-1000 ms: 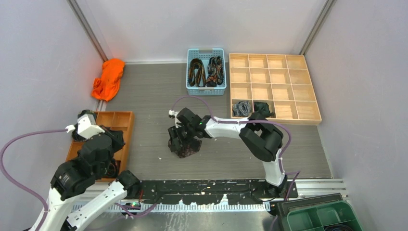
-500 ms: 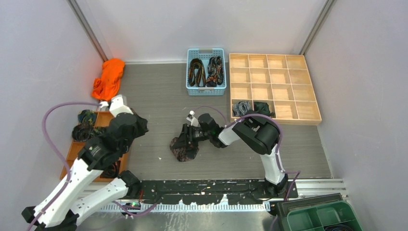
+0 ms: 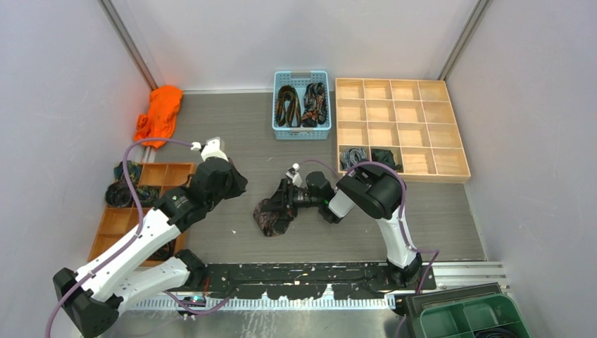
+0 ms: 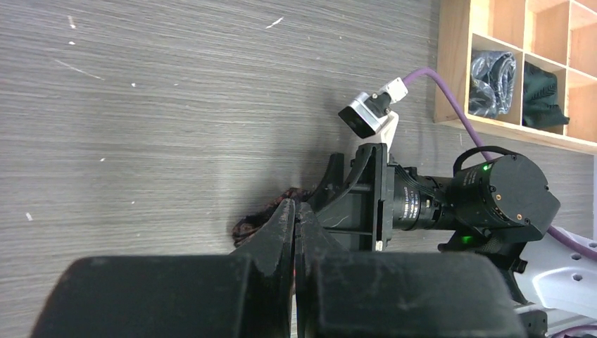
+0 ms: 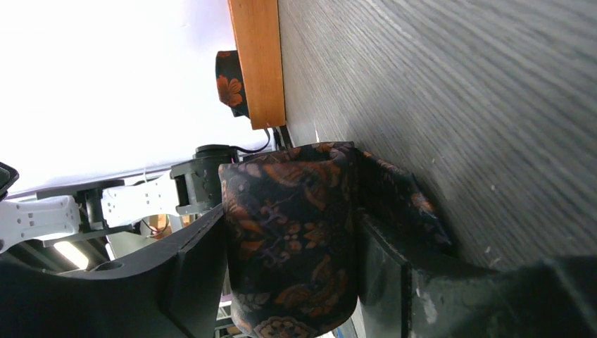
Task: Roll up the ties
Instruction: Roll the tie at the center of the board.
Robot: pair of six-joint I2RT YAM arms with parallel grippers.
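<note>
A brown-maroon paisley tie (image 3: 269,217) lies as a thick coil at the middle of the table. My right gripper (image 3: 283,203) reaches in low from the right. In the right wrist view the tie coil (image 5: 290,274) fills the gap between both fingers of the right gripper (image 5: 292,220), which is open around it. A loose flap of the tie trails onto the table. My left gripper (image 3: 236,184) hovers just left of the coil. Its jaws (image 4: 295,206) are pressed together with nothing in them, and the tie's edge (image 4: 246,225) peeks out past the tips.
A blue basket (image 3: 301,134) at the back holds unrolled ties (image 3: 288,105). The wooden grid tray (image 3: 394,113) at the right holds two coils (image 3: 353,158) (image 3: 384,156). An orange cloth (image 3: 159,115) lies back left. A wooden tray (image 3: 156,173) at the left holds more ties (image 3: 121,191).
My left arm has swung from over the left tray toward the centre, ending beside the coil. The right gripper has turned lower and shifted slightly right with the tie.
</note>
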